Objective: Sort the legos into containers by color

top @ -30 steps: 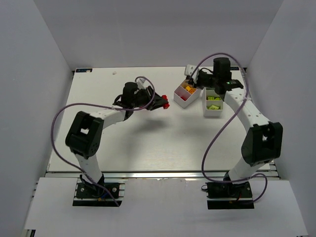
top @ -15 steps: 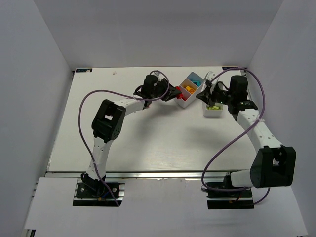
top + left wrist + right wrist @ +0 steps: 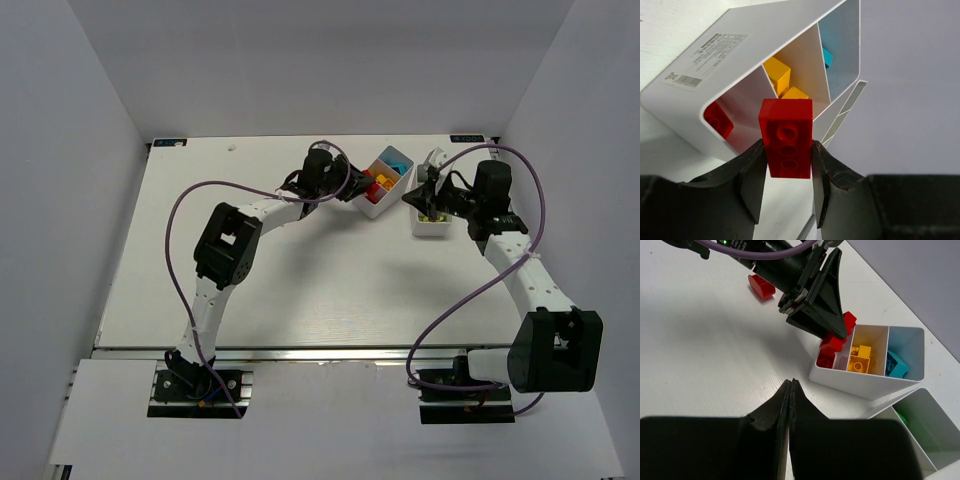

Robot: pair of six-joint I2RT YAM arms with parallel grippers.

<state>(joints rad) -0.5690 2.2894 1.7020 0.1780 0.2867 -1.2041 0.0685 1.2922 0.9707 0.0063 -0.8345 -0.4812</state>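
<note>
While my left hand grips a red brick at the red compartment of the tray and my right hand sits closed and empty, one red piece lies unsorted on the worktop.

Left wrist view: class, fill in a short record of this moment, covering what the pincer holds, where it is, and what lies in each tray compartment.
Left pincer: shut on the held red brick
Position: at the red end of the divided tray
Near compartment: sorted red brick
Middle compartment: yellow bricks
Far compartment: cyan brick
Right pincer: shut, holding nothing
</note>
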